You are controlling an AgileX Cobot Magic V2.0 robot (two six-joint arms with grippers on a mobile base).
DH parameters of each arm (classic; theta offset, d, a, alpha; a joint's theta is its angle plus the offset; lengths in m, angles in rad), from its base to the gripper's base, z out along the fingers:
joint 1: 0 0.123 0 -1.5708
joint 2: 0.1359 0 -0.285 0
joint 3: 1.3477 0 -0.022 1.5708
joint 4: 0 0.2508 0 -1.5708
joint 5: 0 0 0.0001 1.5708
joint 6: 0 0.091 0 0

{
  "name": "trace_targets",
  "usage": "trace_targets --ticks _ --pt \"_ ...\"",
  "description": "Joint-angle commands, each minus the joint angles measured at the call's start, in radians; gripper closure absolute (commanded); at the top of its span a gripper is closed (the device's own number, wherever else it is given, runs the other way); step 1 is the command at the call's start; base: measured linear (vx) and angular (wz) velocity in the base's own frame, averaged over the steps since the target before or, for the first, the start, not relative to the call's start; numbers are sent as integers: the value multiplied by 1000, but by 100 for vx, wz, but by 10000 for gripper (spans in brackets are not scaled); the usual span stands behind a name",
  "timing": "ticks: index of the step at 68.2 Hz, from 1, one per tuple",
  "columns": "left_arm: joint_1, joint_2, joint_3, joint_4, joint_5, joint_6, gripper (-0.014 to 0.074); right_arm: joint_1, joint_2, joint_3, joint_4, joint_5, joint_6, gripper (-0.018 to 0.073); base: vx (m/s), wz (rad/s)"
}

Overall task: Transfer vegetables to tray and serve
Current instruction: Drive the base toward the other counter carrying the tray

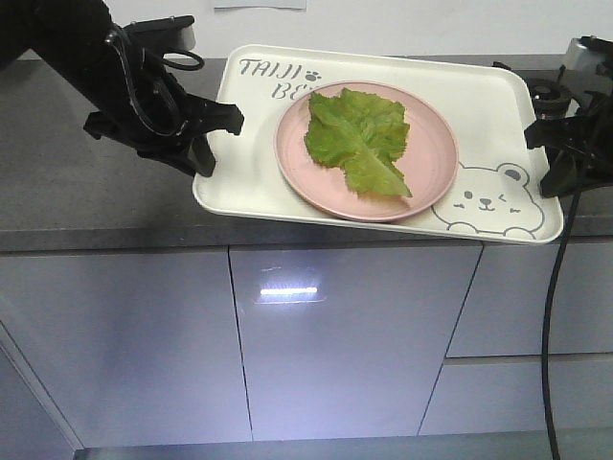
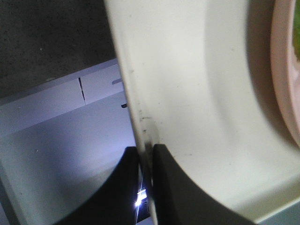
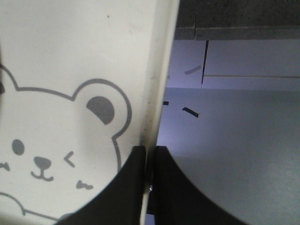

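Left gripper (image 1: 213, 134) is clamped narrow on the left rim of the tray (image 1: 251, 153), with the lip pinched between the jaws. Right gripper (image 1: 548, 158) is clamped the same way on the right rim, just beside the bear drawing (image 1: 484, 196). The tray is held between both arms, its near edge projecting past the front of the counter (image 1: 57, 182). The far edge is lifted clear. The lettuce leaf (image 1: 359, 139) is lying flat on the pink plate (image 1: 431, 144), which is set mid-tray. Transfer is judged done and the serve step is in hand. For the next move, both arms need to be driven together at matched height and spacing. Any tilt or spread risks a slipped rim or a sliding plate.
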Motion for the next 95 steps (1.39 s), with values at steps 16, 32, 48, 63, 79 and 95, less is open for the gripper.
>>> trace_targets --ticks 16,32,48,63,79,95 --pt "-34 -53 -29 -165 -57 24 602 27 -52 -30 163 40 -16 565 11 2" --pt "-34 -53 -29 -165 -57 24 602 27 -52 -30 163 40 -16 565 12 2" --pt "-34 -53 -29 -165 -57 24 602 27 -52 -30 163 40 -16 565 12 4" --pt "-34 -53 -29 -165 -57 24 602 27 -52 -30 163 40 -16 565 11 0" --pt "-34 -53 -29 -165 -57 24 602 27 -52 -30 163 40 -16 565 10 -2" --pt "-34 -53 -29 -165 -57 24 602 27 -52 -30 163 40 -16 565 10 -2"
